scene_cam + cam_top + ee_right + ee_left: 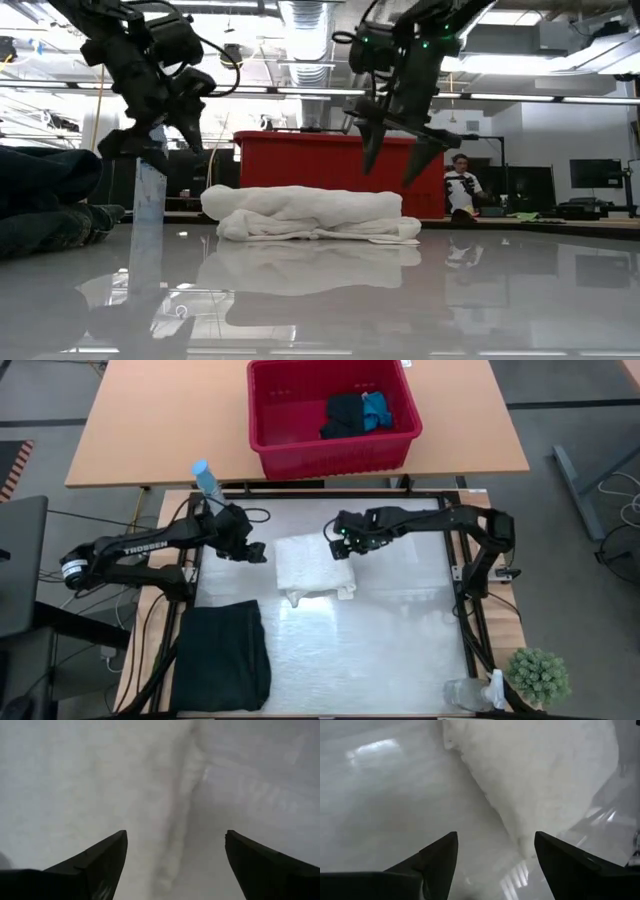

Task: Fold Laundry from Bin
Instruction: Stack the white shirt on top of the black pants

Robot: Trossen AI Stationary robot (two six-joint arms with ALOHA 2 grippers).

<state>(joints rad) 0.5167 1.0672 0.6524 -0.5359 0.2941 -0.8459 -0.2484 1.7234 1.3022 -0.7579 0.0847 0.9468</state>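
Both tools are spread wide and hold nothing: my left tool (257,551) hangs just beside the white garment (315,567) on its left, my right tool (338,544) over its far right corner. Neither touches the cloth, which I judge lets the fold lie undisturbed. On the tabletop (400,650), the folded black garment (222,657) sits at the near left, well apart, likely to keep the centre free for folding. Beyond the tabletop, the bin (300,420) holds a black item (345,415) and a small blue item (376,410), not yet folded.
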